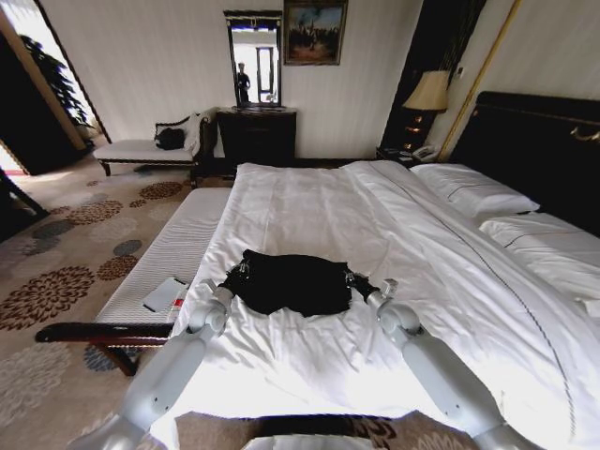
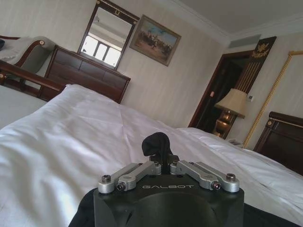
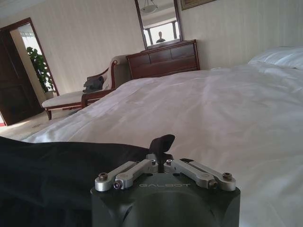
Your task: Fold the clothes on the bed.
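The clothes, a black T-shirt (image 1: pixel 291 281), are held stretched out in a wide band between my grippers near the foot of the white bed (image 1: pixel 319 202). My left gripper (image 1: pixel 234 278) sits at the shirt's left edge and my right gripper (image 1: pixel 361 283) at its right edge. The left wrist view has my left gripper (image 2: pixel 162 163) shut on a tuft of black fabric (image 2: pixel 157 143) that sticks up between its fingers. In the right wrist view my right gripper (image 3: pixel 160 158) is likewise shut on a black fold (image 3: pixel 163 141), and the rest of the shirt (image 3: pixel 57 165) spreads away over the sheet.
A white-cushioned bench (image 1: pixel 173 244) runs along the bed's left side with a grey flat slab (image 1: pixel 165 293) on it. Pillows (image 1: pixel 473 192) and the dark headboard (image 1: pixel 534 141) are at the right. A dark dresser (image 1: pixel 255 136) stands at the far wall.
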Available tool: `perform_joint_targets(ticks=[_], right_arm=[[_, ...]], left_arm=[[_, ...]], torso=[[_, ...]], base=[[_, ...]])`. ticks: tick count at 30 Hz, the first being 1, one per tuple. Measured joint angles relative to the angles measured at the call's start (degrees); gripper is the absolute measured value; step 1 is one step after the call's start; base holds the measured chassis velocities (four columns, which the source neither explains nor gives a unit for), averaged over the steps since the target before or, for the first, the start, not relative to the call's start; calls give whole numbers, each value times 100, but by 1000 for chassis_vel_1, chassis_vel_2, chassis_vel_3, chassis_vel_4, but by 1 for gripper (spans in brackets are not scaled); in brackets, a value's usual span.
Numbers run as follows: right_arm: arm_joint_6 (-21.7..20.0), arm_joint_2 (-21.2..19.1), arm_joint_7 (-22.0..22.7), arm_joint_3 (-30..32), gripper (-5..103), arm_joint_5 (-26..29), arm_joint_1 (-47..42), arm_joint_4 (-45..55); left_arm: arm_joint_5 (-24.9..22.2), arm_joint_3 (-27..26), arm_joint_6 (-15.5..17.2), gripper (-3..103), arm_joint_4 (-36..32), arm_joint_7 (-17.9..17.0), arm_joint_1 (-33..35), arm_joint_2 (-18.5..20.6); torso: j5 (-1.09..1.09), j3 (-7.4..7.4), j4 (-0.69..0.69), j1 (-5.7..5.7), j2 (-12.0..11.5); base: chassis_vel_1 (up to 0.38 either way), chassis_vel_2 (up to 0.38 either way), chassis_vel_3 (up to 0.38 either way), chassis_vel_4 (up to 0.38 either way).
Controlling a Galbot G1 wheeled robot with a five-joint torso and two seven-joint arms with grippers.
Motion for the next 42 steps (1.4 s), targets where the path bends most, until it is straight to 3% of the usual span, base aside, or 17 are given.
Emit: perform_joint_targets(ticks=[16, 17, 19, 22, 31, 34, 38, 39, 41, 42], right_arm=[[238, 2, -11, 296, 0, -198, -845, 550], [243, 14, -9, 307, 0, -210, -898, 586], [252, 34, 2, 337, 0, -273, -1037, 681], [255, 41, 8, 352, 0, -323, -1134, 753], [323, 50, 49, 327, -3, -541, -1446, 940], [352, 36, 63, 312, 1, -576, -1506, 986], [368, -12, 108, 385, 17, -636, -1741, 1192], [378, -27, 117, 430, 23, -679, -1849, 1279], [432, -74, 123, 611, 33, -859, -2236, 1567], [432, -74, 123, 611, 33, -859, -2236, 1567]], left_arm=[[223, -337, -156, 3, 39, 17, 572, 107], [282, -340, -167, 3, 39, 22, 590, 124], [876, -289, -256, 3, 4, 21, 653, 240], [1166, -212, -304, 3, -84, 16, 721, 362], [1254, -192, -300, 3, -256, 15, 850, 552], [1254, -214, -239, -1, -306, 14, 873, 588], [1311, -330, -136, 14, -507, 7, 1034, 719], [1386, -366, -136, 14, -576, 8, 1099, 763], [1723, -554, -176, 25, -835, 6, 1382, 934], [1723, -554, -176, 25, -835, 6, 1382, 934]], torso=[[1, 0, 0, 0, -1], [0, 1, 0, 0, -1], [0, 0, 0, -1, -1], [1, 1, 1, -1, -1], [0, 1, 0, -1, -1], [0, 0, 0, -1, -1], [1, 1, 1, 0, -1], [0, 1, 2, 0, -1], [3, 1, -1, 0, -1], [3, 1, -1, 0, -1]], base=[[0, 0, 0, 0], [0, 0, 0, 0], [0, 0, 0, 0], [0, 0, 0, 0], [0, 0, 0, 0], [0, 0, 0, 0], [0, 0, 0, 0], [0, 0, 0, 0], [0, 0, 0, 0], [0, 0, 0, 0]])
